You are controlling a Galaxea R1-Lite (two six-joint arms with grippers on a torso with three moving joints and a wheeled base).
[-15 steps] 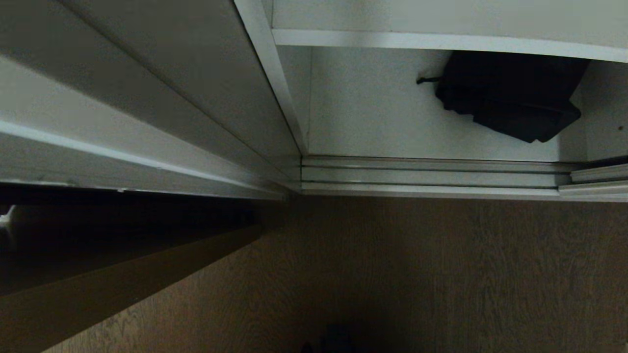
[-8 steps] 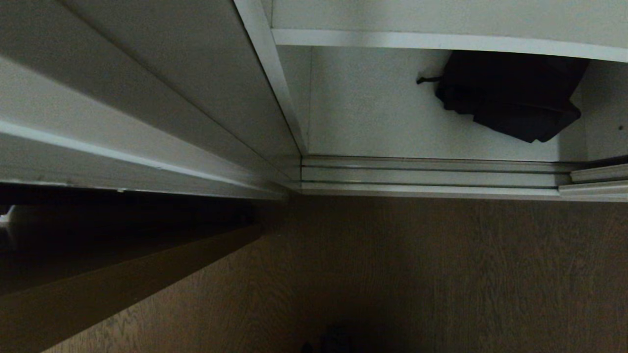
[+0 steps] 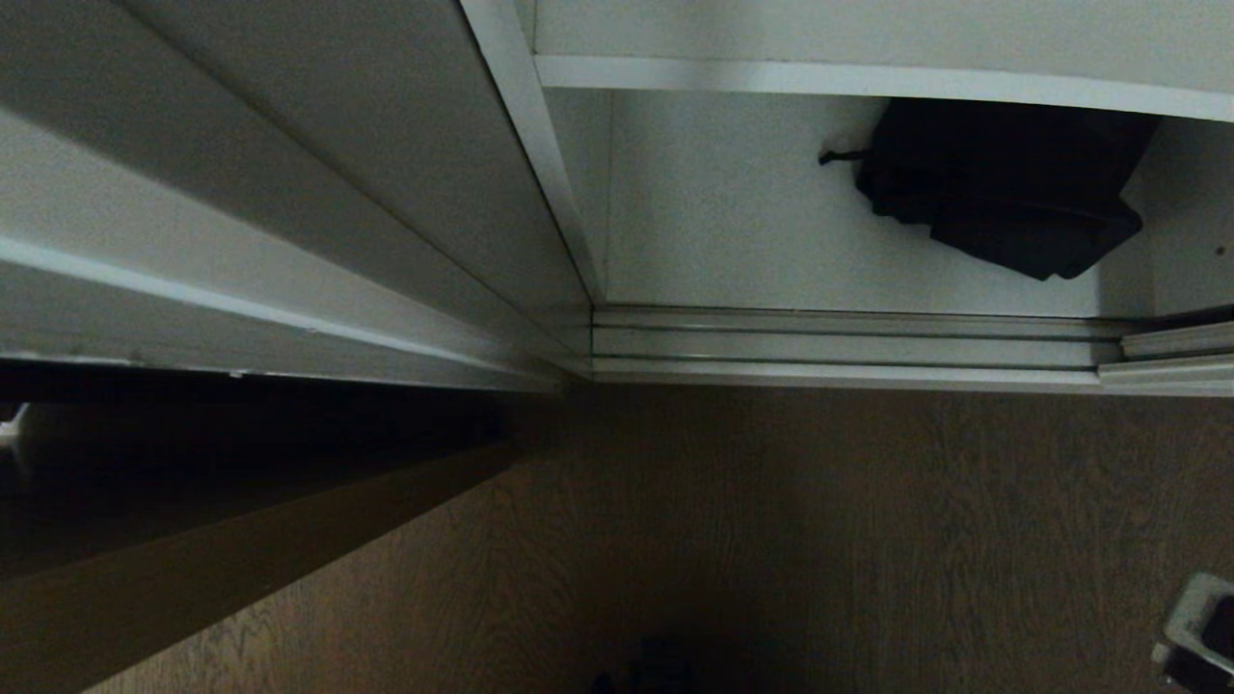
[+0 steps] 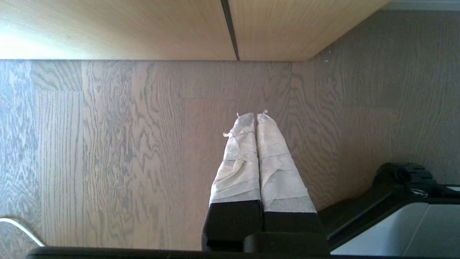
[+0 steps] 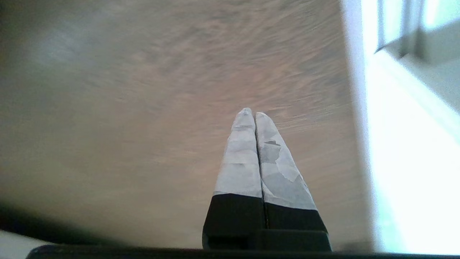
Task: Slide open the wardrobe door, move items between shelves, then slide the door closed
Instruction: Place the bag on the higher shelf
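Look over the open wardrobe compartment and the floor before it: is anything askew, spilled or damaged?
Nothing spilled or damaged. Only the black bag looks untidy: it lies slumped and skewed on the white bottom board, partly under the shelf above, a strap trailing out.

Bag (image 3: 1003, 188) on bottom board (image 3: 733, 241) of wardrobe, under shelf (image 3: 771, 77), behind door track (image 3: 848, 345), floor (image 3: 819, 530) in front.

Black bag (image 3: 1003, 188) partly hidden behind the white shelf (image 3: 868, 79) edge, pale device (image 3: 1198, 631) cut off at the head view's lower right corner, floor (image 5: 161, 90) motion-blurred in the right wrist view
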